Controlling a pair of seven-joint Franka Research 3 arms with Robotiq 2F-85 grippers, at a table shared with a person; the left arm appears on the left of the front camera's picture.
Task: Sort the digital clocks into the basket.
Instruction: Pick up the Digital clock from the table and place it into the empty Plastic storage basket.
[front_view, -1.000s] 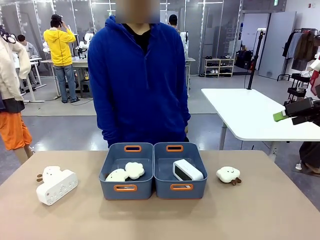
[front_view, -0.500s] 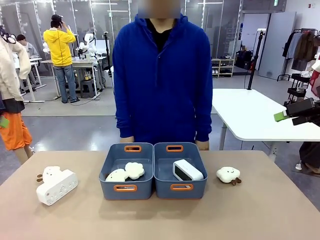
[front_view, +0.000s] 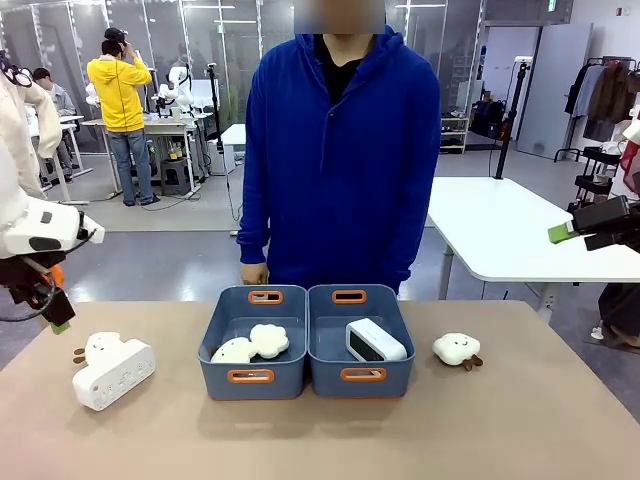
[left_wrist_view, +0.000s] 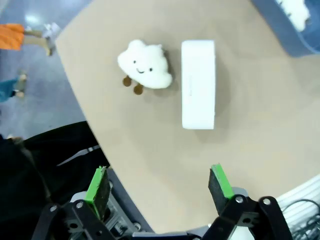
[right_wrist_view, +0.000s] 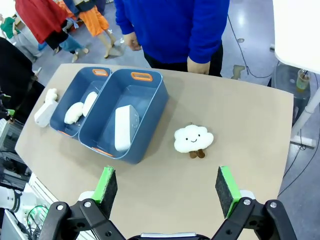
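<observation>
Front view, across the table (front_view: 320, 440): two blue-grey tubs sit side by side, touching, with a person (front_view: 340, 150) in a blue hoodie standing just behind them. The right-hand basket (front_view: 402, 322) holds the clock with the dark screen (front_view: 375, 341), lying tilted; the left-hand basket (front_view: 214, 322) holds two cream plush toys (front_view: 252, 345). A white power strip lies out on the table well to the left, just beside a cloud plush (front_view: 100, 346); another plush (front_view: 457, 349) sits right of the tubs. To the left of that power strip the left gripper (left_wrist_view: 159, 189) hangs with its fingers spread wide, nothing between them. The right gripper (right_wrist_view: 166, 186) is equally wide and empty, high over the table.
</observation>
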